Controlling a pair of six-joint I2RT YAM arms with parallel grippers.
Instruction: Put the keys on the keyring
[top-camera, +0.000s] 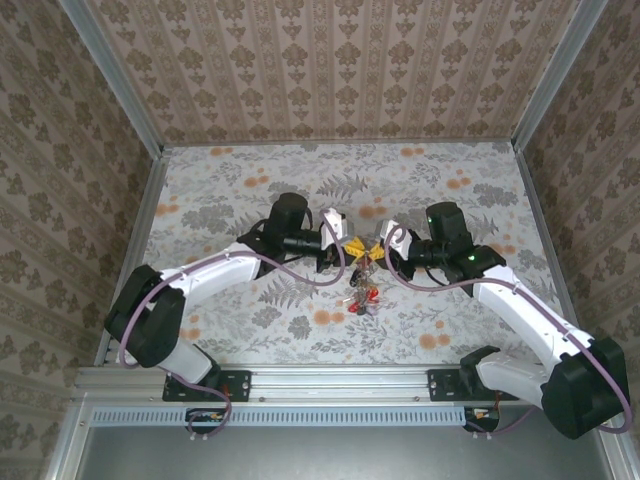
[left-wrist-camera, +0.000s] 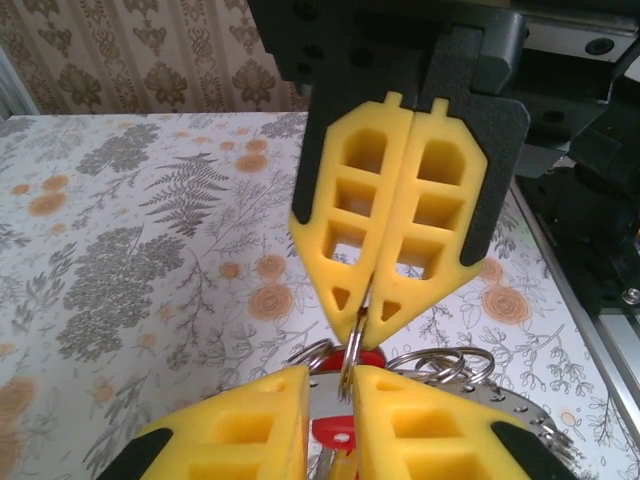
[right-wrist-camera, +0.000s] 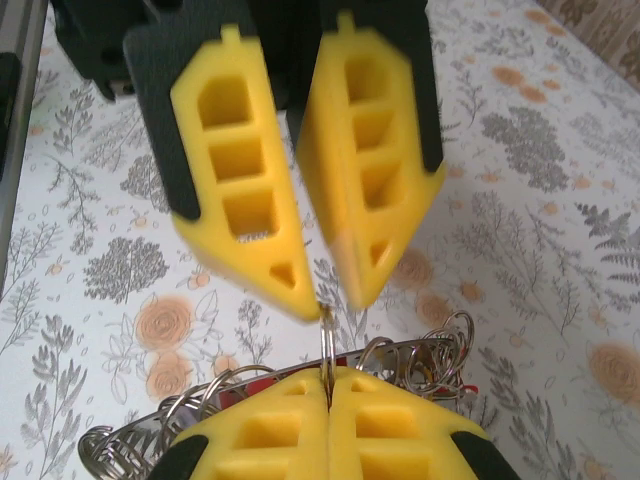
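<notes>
- Top view: the left claw (top-camera: 338, 247) and right claw (top-camera: 384, 250) meet nose to nose over the surface (top-camera: 230, 180), just beyond the keyring (top-camera: 358, 283). The keys (top-camera: 366, 298) bunch against the keyring.
- Left wrist: the right claw is pinched together on a thin wire loop (left-wrist-camera: 352, 345) rising from the keyring, likely to steady it.
- Right wrist: the left claw's jaws stand slightly apart astride that loop, not pinching it.

Bright, even light, faint shadows; the left claw (right-wrist-camera: 328, 298) is blurred in the right wrist view.
</notes>
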